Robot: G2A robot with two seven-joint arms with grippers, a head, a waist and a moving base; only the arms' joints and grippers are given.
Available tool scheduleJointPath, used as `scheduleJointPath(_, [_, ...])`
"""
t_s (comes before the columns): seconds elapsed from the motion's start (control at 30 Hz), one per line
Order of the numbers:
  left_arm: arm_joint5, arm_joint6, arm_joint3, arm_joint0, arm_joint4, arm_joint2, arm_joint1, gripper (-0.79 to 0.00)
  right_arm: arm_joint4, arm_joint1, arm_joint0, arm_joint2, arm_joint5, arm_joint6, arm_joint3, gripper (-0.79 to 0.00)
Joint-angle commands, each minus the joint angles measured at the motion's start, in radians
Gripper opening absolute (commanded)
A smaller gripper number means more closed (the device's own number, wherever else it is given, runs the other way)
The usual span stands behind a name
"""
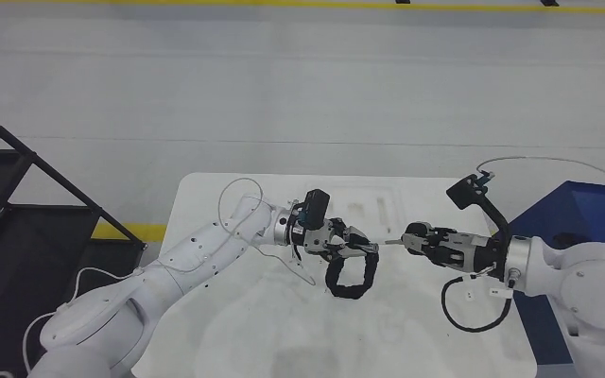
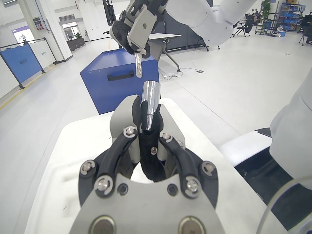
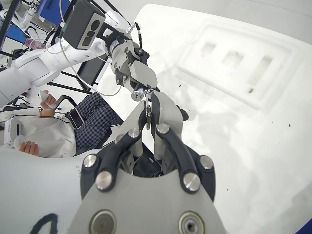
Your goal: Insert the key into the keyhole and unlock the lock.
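Observation:
My left gripper (image 1: 357, 249) is shut on the lock, a shiny metal cylinder (image 2: 150, 104) with a black cable loop (image 1: 352, 278) hanging below it above the white table. The cylinder's keyhole face (image 3: 137, 95) points toward the other arm. My right gripper (image 1: 413, 240) is shut on the key (image 2: 138, 66), whose silver blade sticks out toward the lock. The key's tip (image 1: 391, 244) stands a short gap away from the cylinder's end, roughly in line with it but apart. The key's head (image 3: 148, 113) sits pinched between the right fingers.
The white table (image 1: 236, 321) carries a white foam tray (image 3: 234, 62) with three rectangular recesses behind the grippers. A blue cabinet (image 2: 121, 81) stands beyond the table's right end. A black frame (image 1: 57, 189) stands at the left.

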Motion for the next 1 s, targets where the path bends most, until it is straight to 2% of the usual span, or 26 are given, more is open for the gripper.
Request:
scheduleJointPath(0.0, [0.0, 0.0, 0.0, 0.0, 0.0, 0.0, 0.0, -0.785, 0.0, 0.0, 0.0, 0.0, 0.0, 0.0, 0.0, -0.785])
scheduleJointPath(0.17, [0.006, -0.003, 0.0, 0.004, -0.003, -0.001, 0.0, -0.785, -0.008, 0.0, -0.006, -0.001, 0.002, -0.018, 0.002, -0.785])
scheduleJointPath(0.3, [0.043, 0.0, -0.001, 0.053, -0.046, -0.027, 0.002, -0.785, -0.038, 0.002, -0.024, 0.005, 0.012, -0.044, -0.019, -0.785])
scheduleJointPath(0.4, [0.05, 0.05, 0.0, 0.069, -0.015, -0.032, -0.002, -0.785, -0.101, 0.006, -0.041, 0.008, 0.026, -0.043, -0.061, -0.785])
scheduleJointPath(0.57, [0.114, 0.114, 0.055, 0.061, 0.07, -0.008, -0.028, -0.785, -0.193, 0.01, -0.071, 0.01, 0.06, -0.047, -0.127, -0.785])
scheduleJointPath(0.8, [0.271, 0.271, 0.135, 0.022, 0.193, 0.057, -0.068, -0.785, -0.245, 0.013, -0.067, -0.016, 0.042, -0.056, -0.13, -0.785])
scheduleJointPath(0.97, [0.313, 0.314, 0.187, -0.009, 0.182, 0.108, -0.094, -0.785, -0.305, 0.015, -0.055, -0.049, 0.031, -0.063, -0.13, -0.785])
